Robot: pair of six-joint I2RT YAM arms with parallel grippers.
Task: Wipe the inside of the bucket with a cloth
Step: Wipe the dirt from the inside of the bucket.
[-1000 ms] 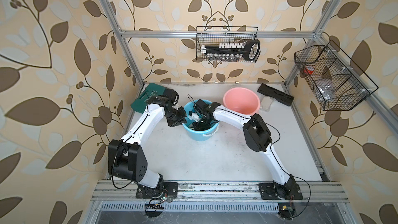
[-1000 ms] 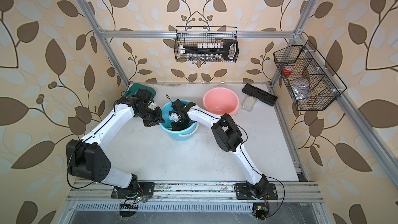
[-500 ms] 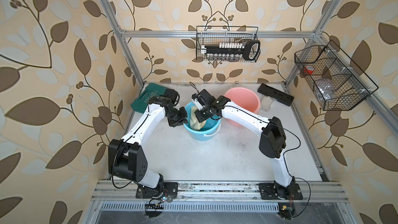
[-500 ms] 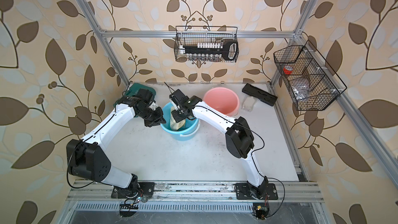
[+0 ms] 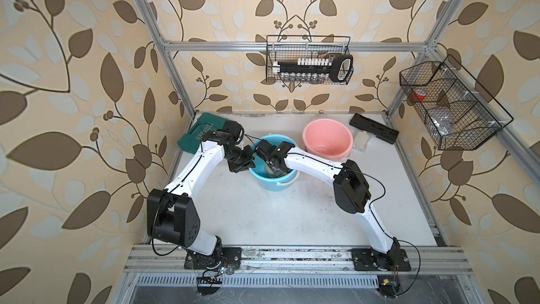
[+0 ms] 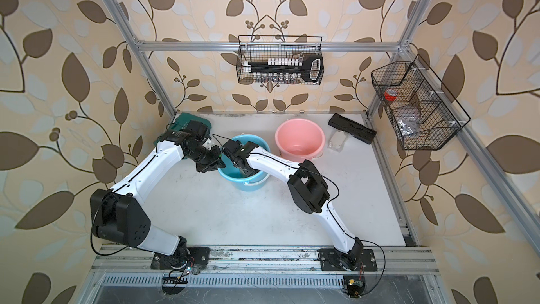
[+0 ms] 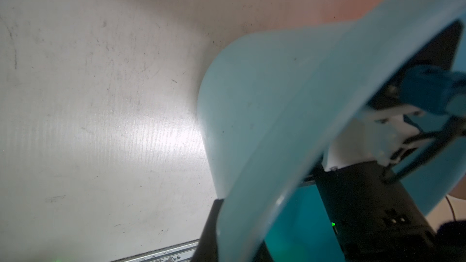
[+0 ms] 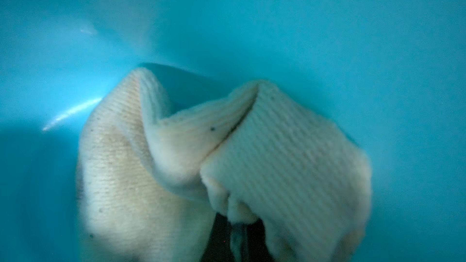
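The blue bucket (image 5: pixel 276 184) (image 6: pixel 248 185) stands on the white table beside a pink one. My left gripper (image 5: pixel 252 164) (image 6: pixel 218 165) is shut on its left rim; in the left wrist view the bucket's wall (image 7: pixel 264 109) runs between the jaws of the left gripper (image 7: pixel 234 243), with one black finger (image 7: pixel 209 230) outside it. My right gripper (image 5: pixel 274 169) (image 6: pixel 243 171) reaches down inside the bucket. In the right wrist view the right gripper (image 8: pixel 237 235) is shut on the pale ribbed cloth (image 8: pixel 176 160), which is bunched against the blue inner wall (image 8: pixel 327 34).
A pink bucket (image 5: pixel 327 140) stands just right of the blue one. A green case (image 5: pixel 198 135) lies at the back left, a black case (image 5: pixel 374 128) and a clear bag (image 5: pixel 362 141) at the back right. Wire baskets hang on the back wall (image 5: pixel 308 62) and the right wall (image 5: pixel 450 106).
My right gripper rose out of the bucket with the cloth hanging from it, then came back down inside. The left arm has kept its place at the rim.
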